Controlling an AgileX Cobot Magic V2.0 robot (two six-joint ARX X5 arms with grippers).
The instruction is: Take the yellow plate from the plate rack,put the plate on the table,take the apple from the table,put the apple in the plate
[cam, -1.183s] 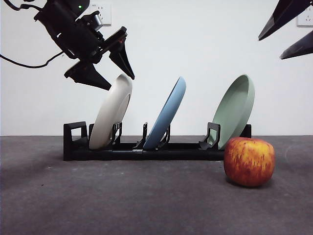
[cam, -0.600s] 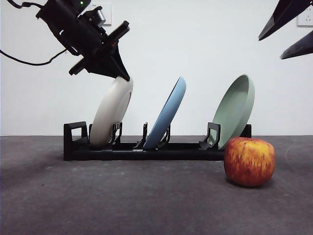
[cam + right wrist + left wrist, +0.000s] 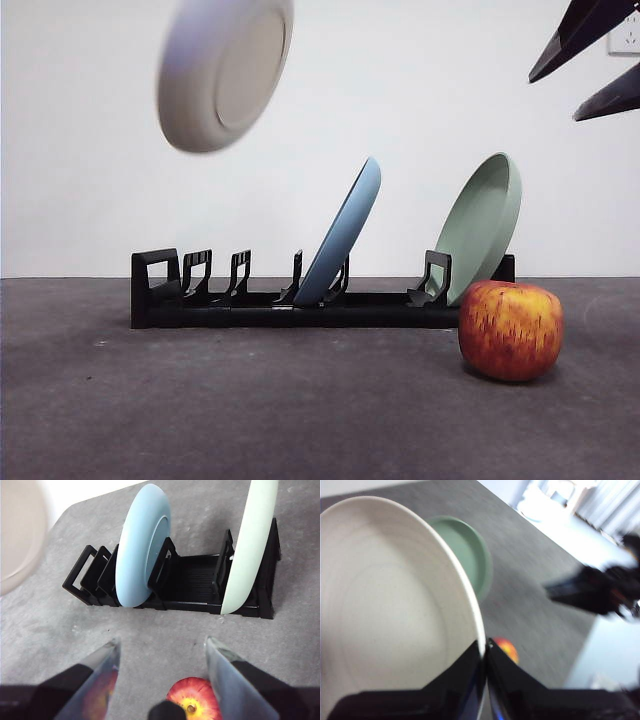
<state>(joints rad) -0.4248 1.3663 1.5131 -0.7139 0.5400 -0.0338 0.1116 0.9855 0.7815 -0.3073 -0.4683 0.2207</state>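
The counter (image 3: 300,400) spreads dark grey and mottled under everything. On it sits the long black rack (image 3: 250,305), squared loop at one end, and its slots nearest that loop stand empty. The blue plate (image 3: 345,230) leans in the middle slot, and the green plate (image 3: 485,225) leans at the far end from the loop, both tilted the same way.

The yellow plate (image 3: 222,68) is up in the air, clear of the rack and high above its loop end, blurred in the front view and tipped so its underside faces the camera. My left pincer (image 3: 485,655) has it: in the left wrist view the two black jaws are pinched tight on the plate's rim, one on each face, with the cream inside of the plate (image 3: 390,610) filling most of that picture. Past its edge I see the green plate (image 3: 470,560) and a sliver of the apple (image 3: 506,650) down on the counter.

The apple (image 3: 510,330), red with yellow-orange streaks, rests on the counter just in front of the rack's green-plate end, near it though I cannot tell if they touch.

My right pincer (image 3: 162,652) hangs above the counter on the near side of the rack, jaws spread wide with nothing between them; the apple (image 3: 194,700) lies below the gap. In the front view only two dark tips (image 3: 590,60) show at the upper corner.
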